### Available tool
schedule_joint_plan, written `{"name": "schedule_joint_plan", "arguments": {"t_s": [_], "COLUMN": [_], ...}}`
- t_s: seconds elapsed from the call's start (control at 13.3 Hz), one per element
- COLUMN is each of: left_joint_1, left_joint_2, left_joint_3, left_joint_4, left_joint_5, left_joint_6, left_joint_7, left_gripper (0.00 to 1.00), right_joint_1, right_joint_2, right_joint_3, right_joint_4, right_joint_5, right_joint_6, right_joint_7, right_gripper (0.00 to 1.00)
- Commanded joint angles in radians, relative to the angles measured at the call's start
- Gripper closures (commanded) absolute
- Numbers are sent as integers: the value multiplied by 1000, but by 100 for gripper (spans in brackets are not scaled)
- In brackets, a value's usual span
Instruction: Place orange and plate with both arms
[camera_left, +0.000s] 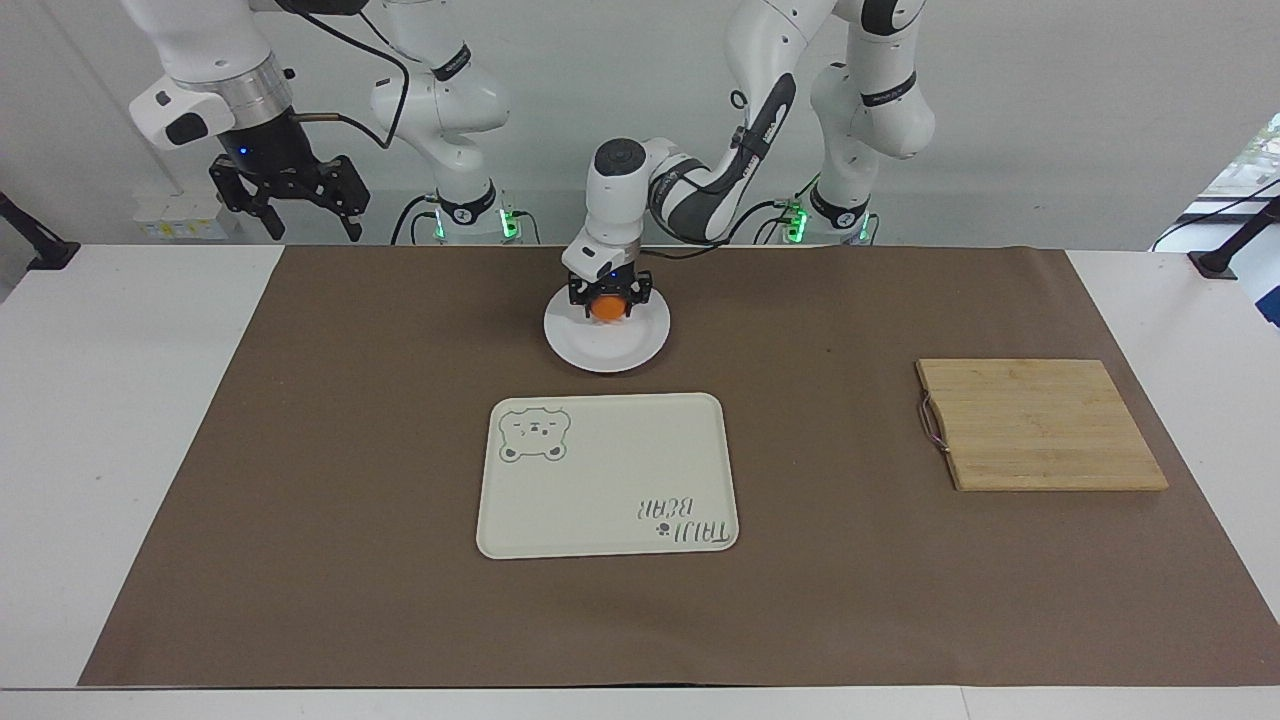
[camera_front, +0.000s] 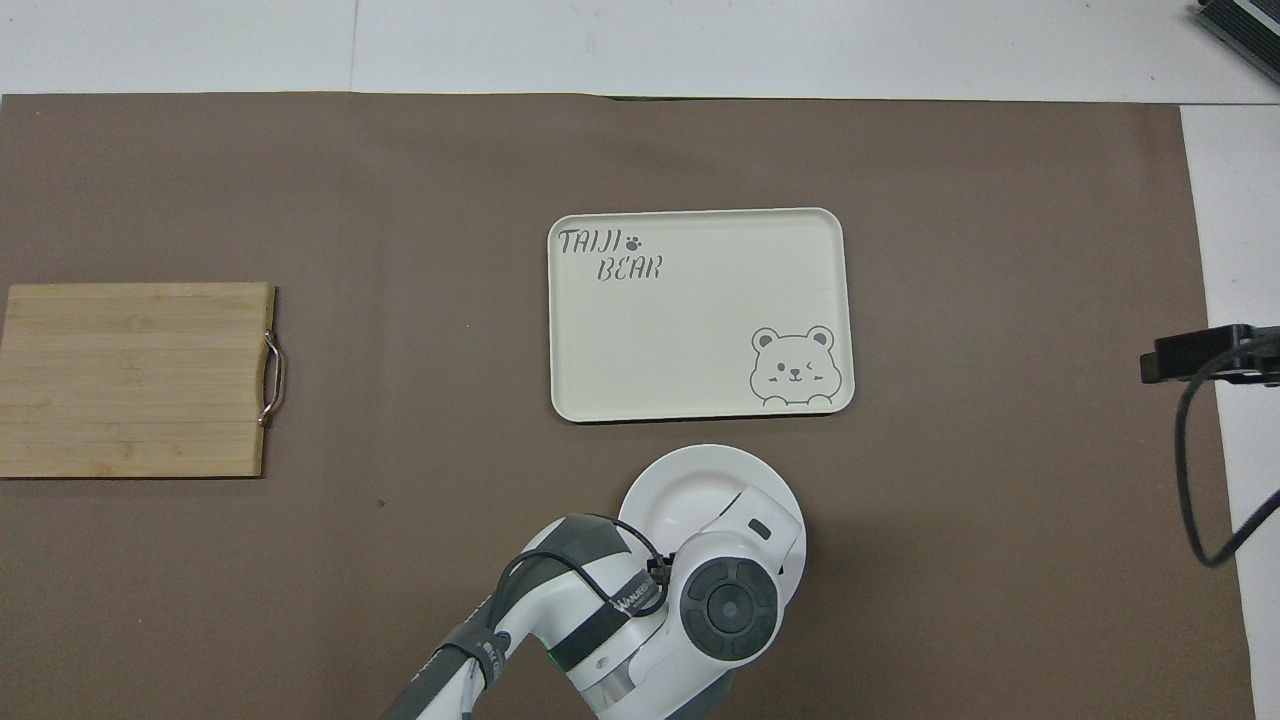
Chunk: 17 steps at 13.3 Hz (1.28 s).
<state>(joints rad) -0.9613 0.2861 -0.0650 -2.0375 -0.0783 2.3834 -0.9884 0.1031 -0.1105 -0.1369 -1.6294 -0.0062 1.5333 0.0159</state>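
Fingers of our left gripper (camera_left: 610, 303) are clamped on the orange (camera_left: 607, 307), low over the plate (camera_left: 607, 350) at its rim nearest the robots. We should settle the fruit onto the plate toward its centre, then part the jaws slowly so it does not roll, and lift straight up. Our right gripper (camera_left: 285, 203) waits spread wide and empty, raised well apart from the plate toward the right arm's end of the worktop (camera_left: 120, 420).

Two glossy white jointed arms, left arm (camera_left: 700, 190) and right arm (camera_left: 215, 60), wear dark grey joint bands, a silver wrist ring, looping black cables, black grippers, green wrist lights and green-lit bases.
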Motion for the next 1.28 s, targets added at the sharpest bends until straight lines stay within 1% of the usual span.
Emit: {"name": "schedule_joint_plan", "arguments": {"t_s": [0.0,0.15,0.23,0.38,0.53,0.68,0.83,0.98,1.06,1.13,1.21], "left_joint_1": [-45,-31,-13,62,148,232,332,438,487,540,590], "left_joint_2": [-11,-13,-28,-60,-79,-88,-87,-93,-97,-103,-105], "left_joint_3": [22,25,33,36,36,36,36,36,36,36,36], "left_joint_4": [-9,5,11,37,71,108,150,166,166,169,175], "left_joint_5": [3,26,26,29,29,29,28,28,28,28,28], "left_joint_6": [33,19,5,-62,-114,-153,-211,-245,-250,-260,-273], "left_joint_7": [-64,-75,-67,-37,64,163,285,416,475,541,603], "left_gripper": [0,0,0,0,0,0,0,0,0,0,0], "right_joint_1": [-8,-7,-8,-8,-8,-8,-8,-10,-17,-35,-37], "right_joint_2": [-3,-3,-3,-3,-3,-6,-6,-8,-8,-3,-3], "right_joint_3": [7,7,5,5,5,0,2,0,-1,-3,-1], "right_joint_4": [2,2,2,2,3,3,5,-13,-32,-64,-117], "right_joint_5": [-6,-8,-6,-6,-6,-8,-12,-3,27,107,180], "right_joint_6": [-13,-13,-15,-15,-21,-64,-49,-1,5,20,71], "right_joint_7": [21,21,21,21,18,21,12,-46,-66,-80,-85], "right_gripper": [0,0,0,0,0,0,0,0,0,0,0]}}
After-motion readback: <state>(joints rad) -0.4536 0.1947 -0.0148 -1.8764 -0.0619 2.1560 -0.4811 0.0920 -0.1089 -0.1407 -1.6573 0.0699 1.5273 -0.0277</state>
